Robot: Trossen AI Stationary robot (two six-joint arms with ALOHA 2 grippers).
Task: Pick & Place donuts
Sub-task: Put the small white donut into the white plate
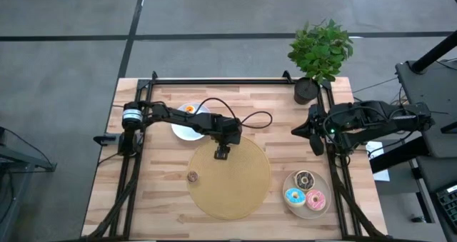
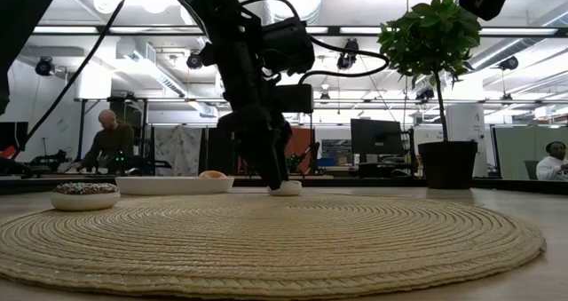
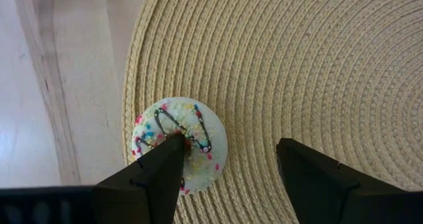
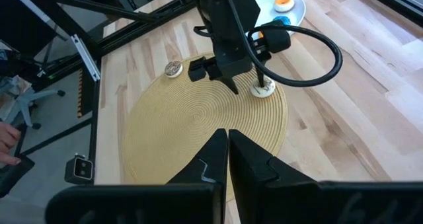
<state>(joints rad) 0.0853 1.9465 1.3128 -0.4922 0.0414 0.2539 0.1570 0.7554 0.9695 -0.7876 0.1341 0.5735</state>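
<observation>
We've got the left gripper (image 1: pixel 222 155) half open over the white donut (image 3: pixel 180 142) on the mat (image 1: pixel 243 192), prob for release/grab; right gripper (image 4: pixel 227 151) closed, parked at desk (image 1: pixel 164 199) edge.

The pale wooden tabletop (image 1: pixel 157 199) carries a large round woven mat (image 1: pixel 239 188) near its middle. A white plate (image 1: pixel 187 130) lies just beyond the mat's far left edge, and a beige plate (image 1: pixel 312 208) sits beside the mat at the near right. A dark pot with a green plant (image 1: pixel 307 90) stands at the far right corner.
</observation>
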